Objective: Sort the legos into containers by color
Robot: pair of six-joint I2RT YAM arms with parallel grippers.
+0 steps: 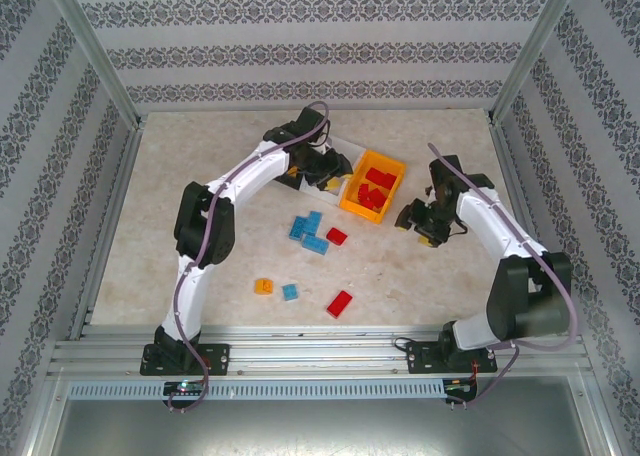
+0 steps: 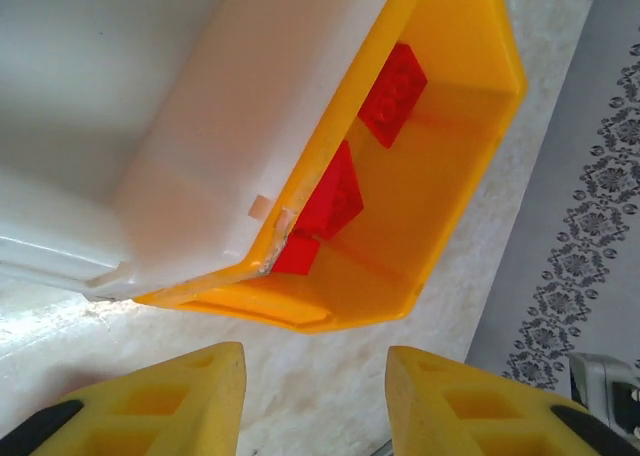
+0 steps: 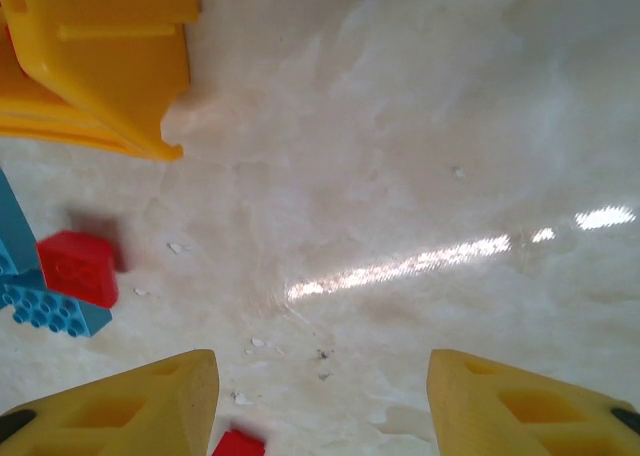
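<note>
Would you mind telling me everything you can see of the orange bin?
The orange bin is a small open-topped rectangular container of glossy orange-yellow plastic, with sloping walls and a lipped rim. It stands upright on the marbled table, right of centre, skewed to its edges. Several red bricks lie inside. The white bin sits tight against one long side.

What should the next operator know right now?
Left gripper: fingers open, empty, near the white bin and orange bin.
Right gripper: fingers open, empty, over bare table right of the orange bin.
Done: red legos in the orange bin; white bin's contents cannot be told.
Left: loose blue cluster, red brick beside it, orange brick, blue brick, second red brick nearer the bases.
</note>
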